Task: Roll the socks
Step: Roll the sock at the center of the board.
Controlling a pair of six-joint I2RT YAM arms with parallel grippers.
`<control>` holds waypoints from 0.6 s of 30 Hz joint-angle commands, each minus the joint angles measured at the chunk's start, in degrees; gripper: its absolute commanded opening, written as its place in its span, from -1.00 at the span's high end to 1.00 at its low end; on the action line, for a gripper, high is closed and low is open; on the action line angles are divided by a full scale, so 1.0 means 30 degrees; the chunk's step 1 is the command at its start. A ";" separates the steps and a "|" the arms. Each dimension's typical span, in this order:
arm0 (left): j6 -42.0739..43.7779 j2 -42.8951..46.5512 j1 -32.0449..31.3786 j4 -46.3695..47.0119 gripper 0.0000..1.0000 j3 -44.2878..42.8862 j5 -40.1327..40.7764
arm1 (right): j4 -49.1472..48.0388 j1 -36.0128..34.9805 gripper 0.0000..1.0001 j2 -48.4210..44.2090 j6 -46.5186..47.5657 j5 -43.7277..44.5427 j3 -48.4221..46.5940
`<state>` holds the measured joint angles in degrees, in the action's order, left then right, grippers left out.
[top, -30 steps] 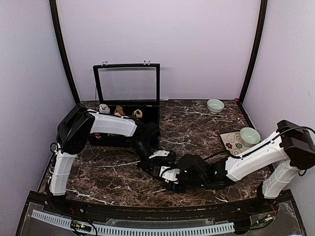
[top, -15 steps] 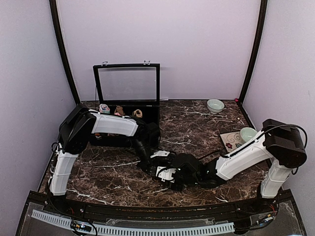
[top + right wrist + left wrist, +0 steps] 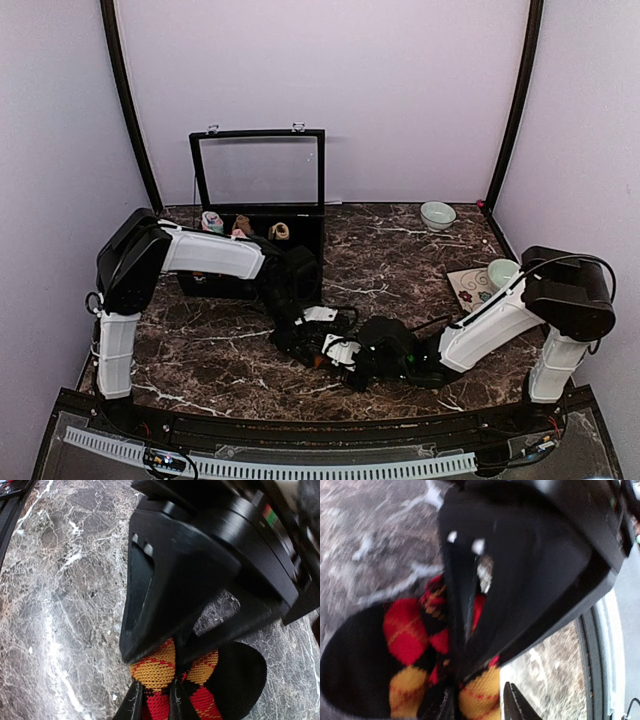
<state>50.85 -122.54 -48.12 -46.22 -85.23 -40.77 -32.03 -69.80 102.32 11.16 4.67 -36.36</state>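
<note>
argyle sock (image 3: 200,675): black knit with red and orange-yellow diamonds crossed by thin lines. bunched and folded over itself into a compact bundle, one rounded black end showing; lies on the marble tabletop (image 3: 60,605), near its front centre.

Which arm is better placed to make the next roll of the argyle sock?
Right, probably: the right gripper pinches the sock edge, while the left gripper has its jaws apart around it.
</note>
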 commanded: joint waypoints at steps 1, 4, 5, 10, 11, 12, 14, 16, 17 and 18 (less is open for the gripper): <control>-0.1429 0.2317 0.0492 0.0614 0.34 0.1946 0.3285 | 0.1625 0.0348 0.95 0.1599 -0.2096 -0.1308 0.0982; -0.2627 0.4504 0.0786 0.2728 0.31 0.3531 0.4246 | 0.1637 0.0662 1.00 0.1711 -0.2880 -0.1833 0.1072; -0.3141 0.5312 0.0795 0.3673 0.20 0.4090 0.5040 | 0.1571 0.0827 1.00 0.1659 -0.3160 -0.1997 0.1181; -0.4688 0.7595 0.0819 0.5576 -0.76 0.4943 0.9788 | 0.1170 0.1695 1.00 0.1179 -0.4045 -0.2629 0.1579; -0.4769 0.8302 0.0832 0.6110 -0.77 0.5189 1.0402 | 0.1176 0.1839 1.00 0.1208 -0.4152 -0.2777 0.1574; -0.4811 0.8936 0.0834 0.6700 -0.78 0.5553 1.0842 | 0.1158 0.1937 1.00 0.1299 -0.4275 -0.3005 0.1555; -0.4978 1.0370 0.0836 0.8233 -0.94 0.6333 1.2218 | 0.1296 0.2100 1.00 0.1535 -0.4474 -0.3353 0.1403; -0.6087 1.1395 0.0834 1.0703 -0.98 0.7315 1.5271 | 0.1362 0.2236 1.00 0.1695 -0.4815 -0.3389 0.1344; -0.6697 1.1600 0.0849 1.1884 -0.98 0.7822 1.7687 | 0.1269 0.2320 1.00 0.1715 -0.5082 -0.3455 0.1368; -0.6656 1.1611 0.0997 1.2570 -0.98 0.8355 1.9362 | 0.1133 0.2389 1.00 0.1740 -0.5274 -0.3419 0.1357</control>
<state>36.07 -91.46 -45.34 -22.24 -65.43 -4.84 -38.72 -64.07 104.05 -1.10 -5.58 -34.37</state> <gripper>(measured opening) 0.987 0.113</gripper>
